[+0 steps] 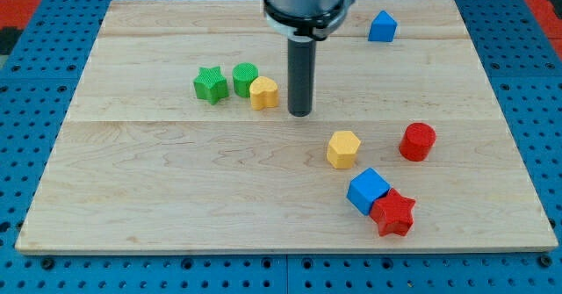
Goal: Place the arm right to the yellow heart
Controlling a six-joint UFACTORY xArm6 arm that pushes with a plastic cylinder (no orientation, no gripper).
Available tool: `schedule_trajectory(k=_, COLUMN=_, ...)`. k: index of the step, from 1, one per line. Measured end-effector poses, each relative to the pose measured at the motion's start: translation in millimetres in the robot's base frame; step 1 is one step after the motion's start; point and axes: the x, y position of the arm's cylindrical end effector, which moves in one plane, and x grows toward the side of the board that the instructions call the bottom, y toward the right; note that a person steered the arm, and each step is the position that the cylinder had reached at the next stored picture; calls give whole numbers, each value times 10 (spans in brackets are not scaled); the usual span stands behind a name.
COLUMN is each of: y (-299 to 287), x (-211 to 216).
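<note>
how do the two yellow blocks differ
The yellow heart sits at the view's upper left, touching the green round block, with my tip just to its right. The yellow hexagon block stands alone, lower and further right, and looks slightly bigger. Both are yellow and rest flat on the wooden board.

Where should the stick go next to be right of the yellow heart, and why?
Probably it should just stay put, or at most nudge a bit toward the view's left. My tip already sits just to the view's right of the yellow heart, with a small gap between them. Moving further might bump the heart into the green cylinder touching its other side.
</note>
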Motion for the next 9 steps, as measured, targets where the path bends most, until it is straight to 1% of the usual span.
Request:
schedule_trajectory(k=4, y=-13, x=-2)
schedule_trajectory(k=7, y=-13, x=-208)
schedule_trajectory(k=9, y=12, x=-254)
